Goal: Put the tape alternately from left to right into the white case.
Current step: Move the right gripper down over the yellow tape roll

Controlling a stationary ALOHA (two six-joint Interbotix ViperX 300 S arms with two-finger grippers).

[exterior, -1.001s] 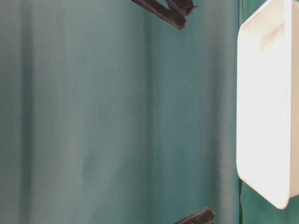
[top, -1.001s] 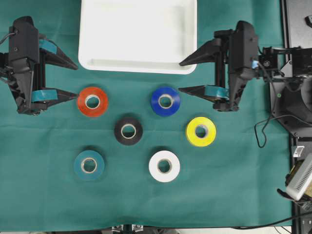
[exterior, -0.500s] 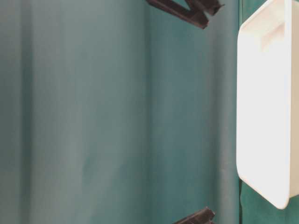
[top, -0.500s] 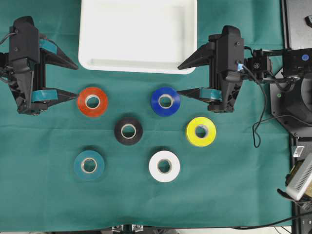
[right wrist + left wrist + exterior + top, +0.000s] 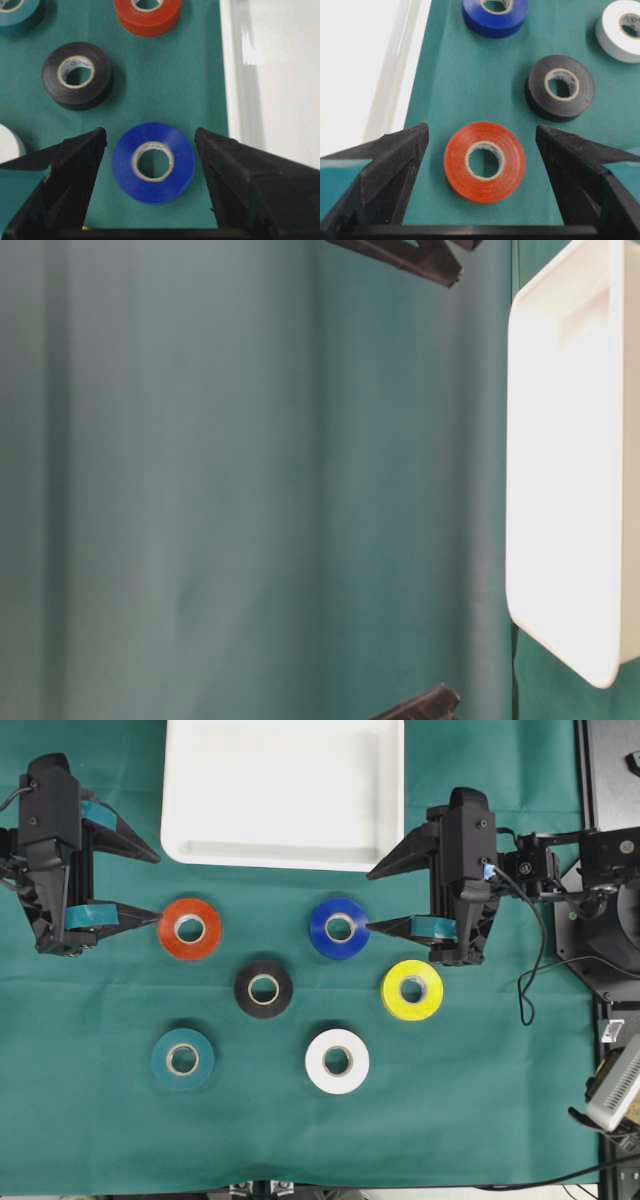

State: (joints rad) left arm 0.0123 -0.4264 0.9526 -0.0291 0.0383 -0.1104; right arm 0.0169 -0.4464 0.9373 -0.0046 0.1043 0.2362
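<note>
The right tool (image 5: 372,900) lies level above the tabletop (image 5: 100,1120), jaws spread wide and holding nothing, its fingers aimed at the blue roll (image 5: 339,927). The left tool (image 5: 155,885) mirrors it, likewise released, facing the red roll (image 5: 190,928). Black (image 5: 264,988), yellow (image 5: 412,990), teal (image 5: 182,1059) and white (image 5: 337,1061) rolls lie flat nearby, all apart from one another. The white case (image 5: 283,855) sits just behind the blue and red rolls, between the two arms. Bare green cloth stretches along the front edge.
</note>
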